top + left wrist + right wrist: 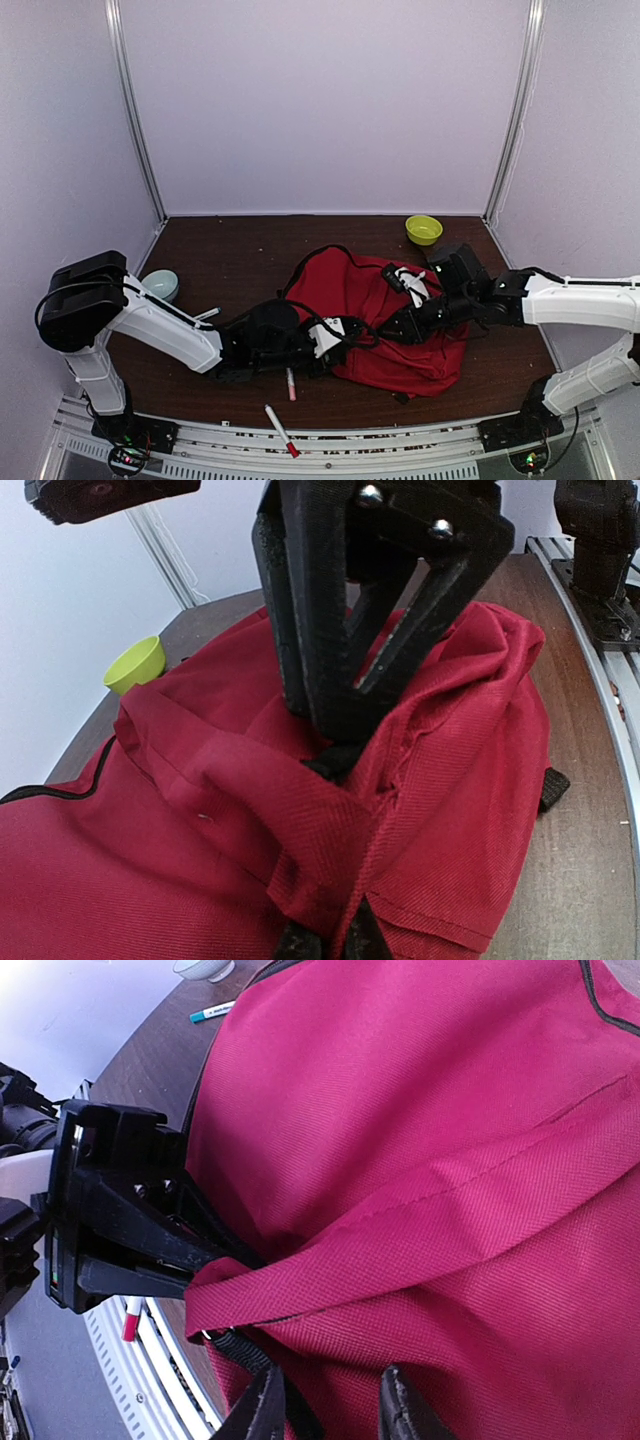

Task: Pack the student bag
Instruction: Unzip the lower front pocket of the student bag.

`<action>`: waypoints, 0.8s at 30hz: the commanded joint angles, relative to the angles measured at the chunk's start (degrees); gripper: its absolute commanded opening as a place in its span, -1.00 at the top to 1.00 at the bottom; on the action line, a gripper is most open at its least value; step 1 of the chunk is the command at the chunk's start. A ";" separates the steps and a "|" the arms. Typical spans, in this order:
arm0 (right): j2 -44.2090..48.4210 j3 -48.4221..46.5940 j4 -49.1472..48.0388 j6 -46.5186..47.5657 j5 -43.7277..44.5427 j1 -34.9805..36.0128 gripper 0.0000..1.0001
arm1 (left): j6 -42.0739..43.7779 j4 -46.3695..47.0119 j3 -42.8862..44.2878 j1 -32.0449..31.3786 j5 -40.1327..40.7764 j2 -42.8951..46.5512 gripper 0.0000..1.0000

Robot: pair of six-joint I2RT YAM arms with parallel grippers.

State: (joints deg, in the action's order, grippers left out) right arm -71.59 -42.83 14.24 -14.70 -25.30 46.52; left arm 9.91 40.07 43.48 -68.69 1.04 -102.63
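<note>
Left wrist view: left gripper (pixel 330 938) clamps student bag (pixel 180 810) fabric; right gripper (pixel 330 1412) part-open, empty. Likely opening step; next, grasp opposite fabric.

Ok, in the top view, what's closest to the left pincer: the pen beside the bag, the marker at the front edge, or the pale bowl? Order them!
From the left pincer, shut on the student bag:
1. Pen, just in front, beside the bag.
2. Marker, further forward, at the front edge.
3. Pale bowl, far off on the left.
</note>
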 commanded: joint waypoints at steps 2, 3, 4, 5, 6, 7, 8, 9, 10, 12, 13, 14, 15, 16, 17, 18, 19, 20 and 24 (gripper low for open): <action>-0.34 0.98 -2.80 -0.39 -1.97 0.58 0.36 | -0.42 0.74 -0.24 -0.31 -1.79 1.91 1.00; -0.13 1.11 -3.20 -0.60 -2.66 0.62 0.36 | -0.39 0.70 -0.24 -0.31 -1.70 1.83 1.00; 0.14 1.30 -3.60 -0.88 -3.21 0.71 0.36 | -0.34 0.62 -0.18 -0.31 -1.66 1.80 1.00; 0.49 1.60 -4.05 -1.06 -4.05 0.76 0.35 | -0.34 0.58 -0.16 -0.31 -1.58 1.82 1.00; 0.86 1.79 -4.45 -1.16 -5.01 0.84 0.35 | -0.26 0.49 -0.15 -0.31 -1.45 1.82 1.00; 1.24 2.05 -4.74 -1.20 -5.44 0.97 0.35 | -0.29 0.50 -0.15 -0.26 -1.41 1.82 1.00; 1.60 2.18 -5.21 -1.40 -6.20 0.94 0.35 | -0.25 0.45 -0.15 -0.30 -1.47 1.82 1.00; 1.97 2.48 -5.60 -1.57 -6.59 1.04 0.35 | -0.24 0.44 -0.15 -0.31 -1.41 1.82 1.00; 2.12 2.75 -5.90 -1.71 -6.76 1.09 0.35 | -0.31 0.50 -0.15 -0.31 -1.47 1.82 1.00; 1.80 2.95 -6.05 -1.74 -6.57 1.20 0.35 | -0.34 0.48 0.00 -0.31 -1.52 1.82 1.00; 1.43 2.94 -6.06 -1.78 -6.38 1.28 0.35 | -0.33 0.34 0.06 -0.29 -1.56 1.82 1.00; 0.93 2.98 -6.00 -1.84 -6.12 1.39 0.35 | -0.33 0.25 0.17 -0.26 -1.56 1.82 1.00; 0.32 3.01 -6.01 -1.89 -5.74 1.60 0.36 | -0.27 0.14 0.27 -0.28 -1.57 1.82 1.00; -0.19 2.89 -6.14 -1.98 -5.46 1.69 0.36 | -0.25 0.07 0.36 -0.31 -1.57 1.77 1.00; -0.74 2.92 -6.24 -2.00 -5.26 1.82 0.37 | -0.29 -0.01 0.37 -0.31 -1.57 1.81 1.00; -1.19 2.84 -6.38 -2.04 -4.95 1.94 0.38 | -0.27 -0.19 0.45 -0.31 -1.57 1.82 1.00; -1.57 2.77 -6.48 -2.12 -4.67 2.00 0.41 | -0.26 -0.26 0.50 -0.31 -1.64 1.82 1.00; -1.88 2.64 -6.55 -2.14 -4.52 2.11 0.43 | -0.25 -0.34 0.54 -0.31 -1.59 1.82 1.00; -2.23 2.49 -6.54 -2.03 -4.99 2.16 0.63 | -0.23 -0.60 0.50 -0.31 -1.47 1.82 1.00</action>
State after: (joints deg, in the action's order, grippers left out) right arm -73.28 -40.45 8.62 -16.53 -30.15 48.25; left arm 9.91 38.63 43.51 -68.69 0.99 -102.63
